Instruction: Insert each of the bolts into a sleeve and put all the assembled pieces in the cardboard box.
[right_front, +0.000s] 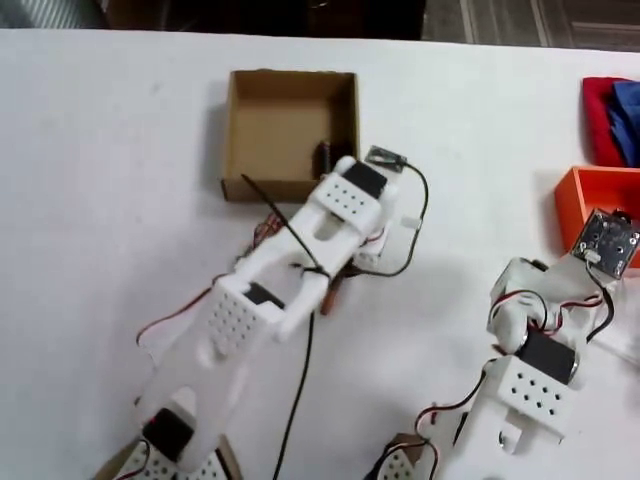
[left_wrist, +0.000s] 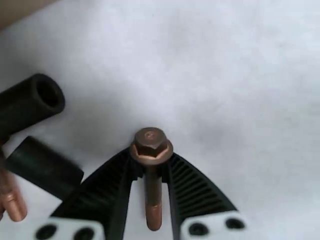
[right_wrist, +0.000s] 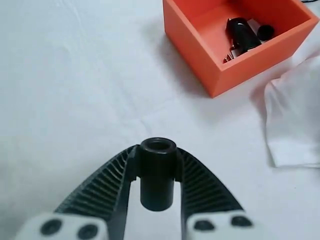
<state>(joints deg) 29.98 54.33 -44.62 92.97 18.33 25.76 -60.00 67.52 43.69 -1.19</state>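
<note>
Here, clamped both pairs of jaws on parts.
Pinched a copper hex bolt (left_wrist: 151, 146) by the shank in the left gripper (left_wrist: 152, 162), close by the cardboard box (right_front: 260, 188), two loose sleeves (left_wrist: 30, 102) and a second bolt (left_wrist: 12, 200) just beside; gripped a black sleeve (right_wrist: 157, 175) in the right gripper (right_wrist: 157, 152), near the orange bin (right_wrist: 210, 65).

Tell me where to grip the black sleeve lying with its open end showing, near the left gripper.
Grip the sleeve across its round wall at mid-length, probably best coming down from above, a finger on each long side. It lies on its side on the table, and that leaves the bore open.
</note>
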